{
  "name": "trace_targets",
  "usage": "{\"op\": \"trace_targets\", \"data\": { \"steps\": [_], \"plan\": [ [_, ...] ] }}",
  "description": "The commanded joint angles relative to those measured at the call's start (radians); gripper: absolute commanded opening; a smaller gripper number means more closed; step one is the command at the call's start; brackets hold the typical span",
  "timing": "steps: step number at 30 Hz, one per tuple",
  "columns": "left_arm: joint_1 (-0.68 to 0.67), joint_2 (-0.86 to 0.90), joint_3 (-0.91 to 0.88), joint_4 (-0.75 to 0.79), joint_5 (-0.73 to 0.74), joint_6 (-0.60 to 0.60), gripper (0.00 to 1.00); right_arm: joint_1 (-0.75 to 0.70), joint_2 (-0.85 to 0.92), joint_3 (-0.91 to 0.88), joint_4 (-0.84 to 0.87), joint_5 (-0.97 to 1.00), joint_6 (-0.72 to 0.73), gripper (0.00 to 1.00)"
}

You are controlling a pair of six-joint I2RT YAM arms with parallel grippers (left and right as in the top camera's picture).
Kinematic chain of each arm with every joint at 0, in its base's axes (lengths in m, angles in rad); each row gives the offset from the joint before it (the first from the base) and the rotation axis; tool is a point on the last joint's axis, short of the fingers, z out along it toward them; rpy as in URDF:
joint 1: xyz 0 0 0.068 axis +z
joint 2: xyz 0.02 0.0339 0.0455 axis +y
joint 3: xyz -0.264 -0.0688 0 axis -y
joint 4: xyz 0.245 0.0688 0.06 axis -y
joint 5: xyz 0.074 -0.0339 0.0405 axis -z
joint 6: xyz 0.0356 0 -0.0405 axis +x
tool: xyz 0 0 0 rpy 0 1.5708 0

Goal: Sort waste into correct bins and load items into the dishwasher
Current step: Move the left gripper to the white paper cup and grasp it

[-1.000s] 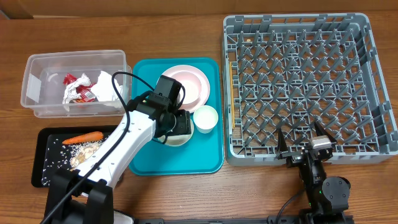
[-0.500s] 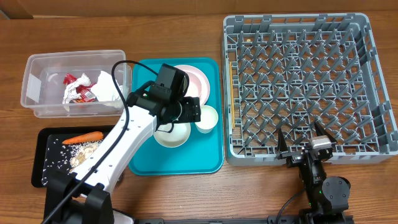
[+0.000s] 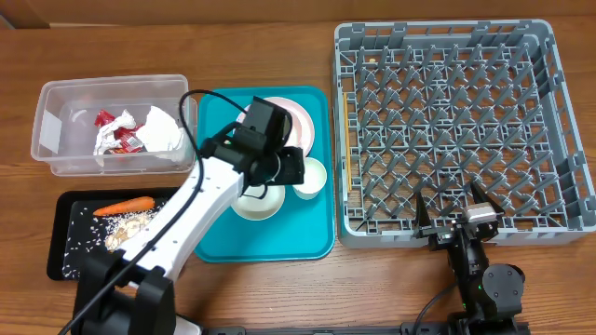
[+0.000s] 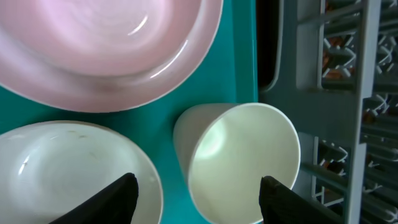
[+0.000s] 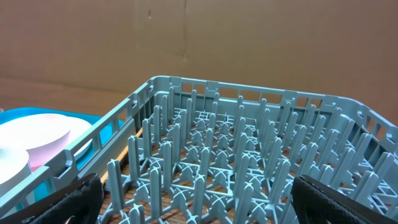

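Overhead: print on the red wrapper in the clear tub is too small to read. The left pincer hides part of a bowl on the teal tray.

Left wrist: its jaws stand released astride the small cup, which sits on the tray; the bowl is cut off by the frame's lower edge.

Right wrist: the right pincer gapes wide before the dish rack, its fingers cropped.

A teal plastic tray sat between clear plastic tub and grey latticed dish rack; flat black tray lay before the tub.
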Motion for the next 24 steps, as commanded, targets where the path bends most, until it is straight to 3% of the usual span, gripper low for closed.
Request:
{"op": "trace_targets", "data": {
  "steps": [1, 3, 6, 11, 24],
  "plan": [
    [-0.035, 0.052, 0.021, 0.011, -0.013, -0.018, 0.65, -0.006, -0.011, -0.01, 0.006, 0.005, -0.003, 1.0],
    [-0.037, 0.071, 0.021, 0.014, -0.019, -0.024, 0.58, -0.006, -0.011, -0.01, 0.006, 0.005, -0.003, 1.0],
    [-0.036, 0.087, 0.021, 0.016, -0.022, -0.025, 0.31, -0.006, -0.011, -0.01, 0.006, 0.005, -0.003, 1.0],
    [-0.035, 0.087, 0.023, 0.017, -0.032, -0.025, 0.05, -0.006, -0.011, -0.01, 0.006, 0.005, -0.003, 1.0],
    [-0.002, 0.037, 0.218, -0.077, -0.029, -0.021, 0.04, -0.006, -0.011, -0.01, 0.006, 0.005, -0.003, 1.0]
  ]
}}
